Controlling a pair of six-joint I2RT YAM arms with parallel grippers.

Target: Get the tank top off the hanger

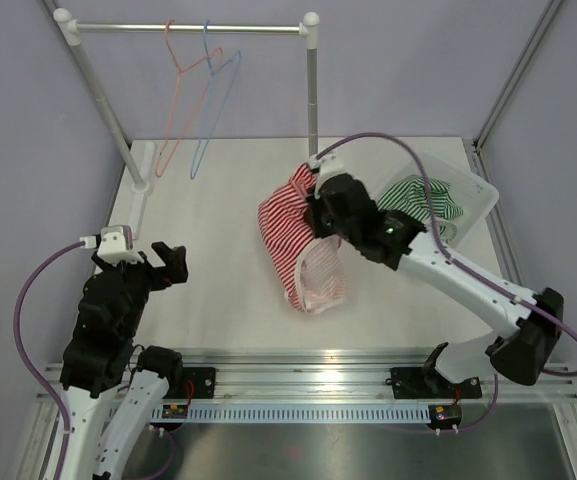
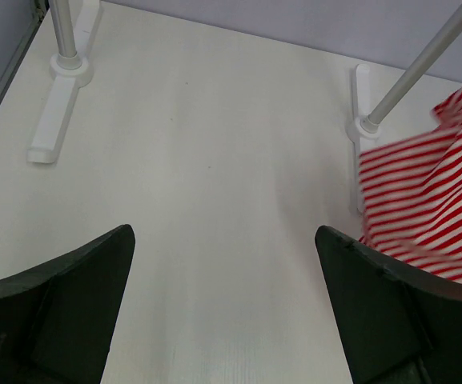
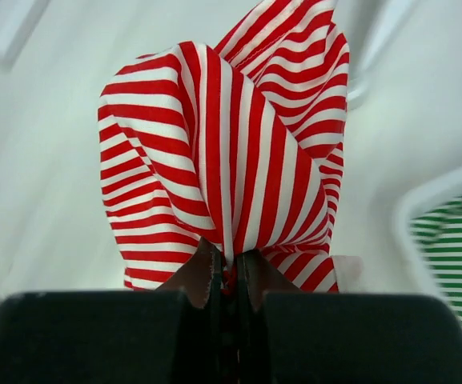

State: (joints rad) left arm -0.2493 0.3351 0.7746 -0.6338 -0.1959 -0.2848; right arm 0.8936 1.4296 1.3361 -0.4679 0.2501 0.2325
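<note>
One striped top, pinched near the rack's right post

Red-and-white tank top [image 1: 286, 228] is bunched just in front of the rack's right post [image 1: 312, 100]. Right gripper [image 3: 231, 276] is clamped tight on a fold of it. Two wire hangers [image 1: 208, 66] hang on the rail left of the post. To the post's right, a white bin [image 1: 484, 200] holds a green-striped garment [image 1: 418, 195]. Left gripper [image 2: 224, 236] is spread wide, holding nothing, well left of the post.

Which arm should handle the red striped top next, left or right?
Probably right. The right gripper is shut on the red striped tank top, and the bin sits on its side. The left gripper is open, empty and far from both.
</note>
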